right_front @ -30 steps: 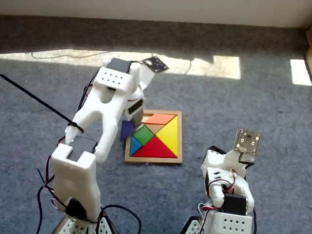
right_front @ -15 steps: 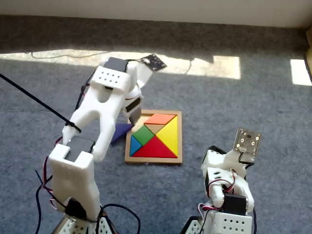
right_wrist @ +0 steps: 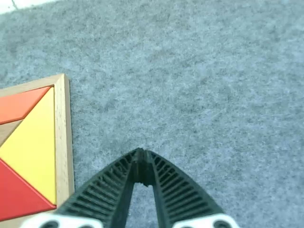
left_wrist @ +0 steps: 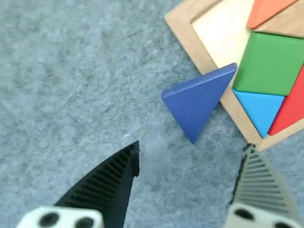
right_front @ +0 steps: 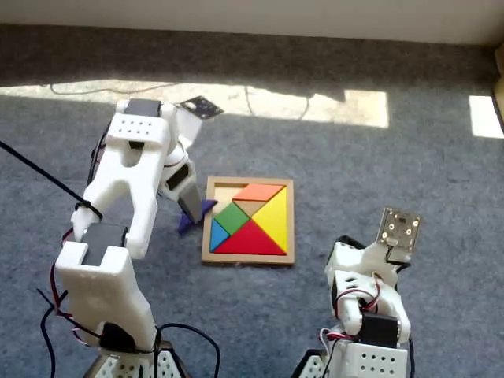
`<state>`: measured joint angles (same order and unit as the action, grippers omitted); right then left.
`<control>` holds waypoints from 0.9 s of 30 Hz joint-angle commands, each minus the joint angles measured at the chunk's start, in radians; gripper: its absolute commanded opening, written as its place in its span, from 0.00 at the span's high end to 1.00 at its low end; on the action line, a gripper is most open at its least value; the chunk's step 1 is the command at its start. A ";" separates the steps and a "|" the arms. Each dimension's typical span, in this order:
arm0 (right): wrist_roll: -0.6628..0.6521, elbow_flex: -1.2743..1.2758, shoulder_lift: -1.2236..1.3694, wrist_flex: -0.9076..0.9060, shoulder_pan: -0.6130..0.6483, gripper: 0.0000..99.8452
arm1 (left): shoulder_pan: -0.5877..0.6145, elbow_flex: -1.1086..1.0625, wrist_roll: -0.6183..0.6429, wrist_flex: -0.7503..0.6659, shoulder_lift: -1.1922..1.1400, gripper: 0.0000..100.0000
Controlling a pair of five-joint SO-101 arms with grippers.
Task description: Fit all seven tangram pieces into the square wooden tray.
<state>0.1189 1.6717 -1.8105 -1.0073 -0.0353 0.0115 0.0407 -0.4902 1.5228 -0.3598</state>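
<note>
Reading left claw (left_wrist: 192, 148) as released: jaws spread wide, nothing held, hovering over the carpet (left_wrist: 71, 71) just off the blue triangle (left_wrist: 199, 102). Seeing that triangle outside the square wooden tray (left_wrist: 190, 38), at its 9 o'clock side in the high view. One corner riding over the rim beside the green square (left_wrist: 270, 64), the rest on carpet. Counting six pieces seated, probably. Leaves one pale triangular slot (left_wrist: 228, 28) bare at the tray's 11 o'clock corner. Reading right claw (right_wrist: 141, 164) as clenched on nothing, sitting over carpet toward the tray's 4 o'clock.

Step in hand, judging by layout: grab blue, seat it in the slot. To do it well:
- Come straight down and straddle two edges, not a tip. Pinch near the middle to stop pivoting.
- Close slowly. Soft pile plus the propped corner, so expect tilt.
- Lift clear of the rim before shifting toward 11 o'clock. Avoid nudging green or the light-blue triangle (left_wrist: 259, 107).
- Rotate first: right angle likely into the tray corner, long side against green and the orange piece (left_wrist: 268, 9).
- Lower flat, release, press only if proud.
</note>
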 commanded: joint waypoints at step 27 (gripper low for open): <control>0.008 0.137 0.004 0.021 -0.012 0.99 | -0.133 -0.105 -0.069 -0.319 -0.061 0.71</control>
<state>0.1189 1.6717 -1.8105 -1.0073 -0.0353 -0.0806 -0.1204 -0.5562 1.1960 -0.4181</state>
